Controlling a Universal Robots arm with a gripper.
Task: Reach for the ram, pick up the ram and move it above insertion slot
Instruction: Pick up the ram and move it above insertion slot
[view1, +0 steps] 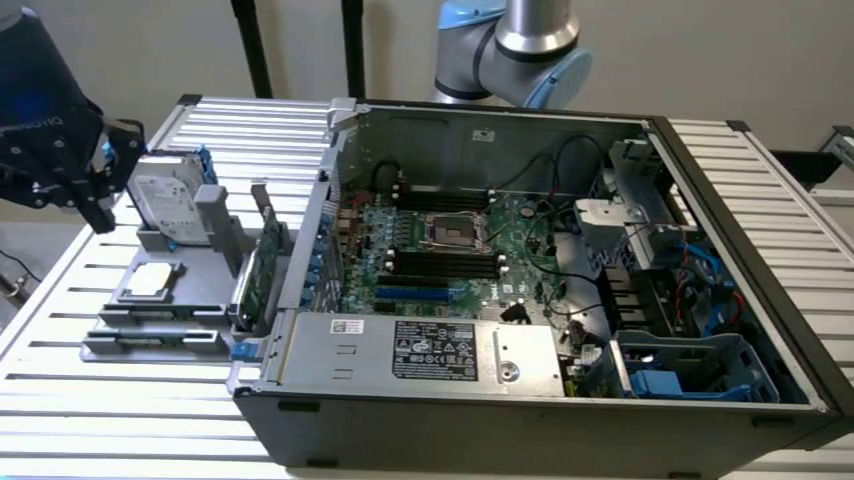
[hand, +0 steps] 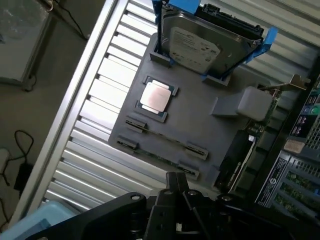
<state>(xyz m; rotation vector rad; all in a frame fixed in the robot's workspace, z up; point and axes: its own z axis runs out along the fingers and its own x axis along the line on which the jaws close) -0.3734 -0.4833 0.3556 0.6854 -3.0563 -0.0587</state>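
You're in the reach step. The ram stands on edge in the gray fixture, seated between two end holders, with nothing touching it. A second thin stick seems to run parallel just beside it, nearer the fixture's outer edge.

By the clock in the exterior view:
- The CPU is just beside the ram at its 12 o'clock.
- The hard drive in its blue frame is further out on the same line.
- The expansion card stands at the ram's 3 o'clock.
- The open case is beyond the card, also at 3 o'clock.
- The insertion slot is, as I read it, one of the long black slots on the motherboard. It is well apart from the ram, at its 2 o'clock.
- All of this sits on the slatted counter.

The claw hangs at the ram's 11 o'clock, off the hard drive's 9 o'clock side and well apart from the stick. Its fingers are together and hold nothing.

My read on what the grasp needs:
- The fingers must be apart before the descent.
- The claw should be squared across the stick's thin top edge, mid-length and clear of the end holders.
- Watch the neighbouring stick and the CPU; there's little room on either side.
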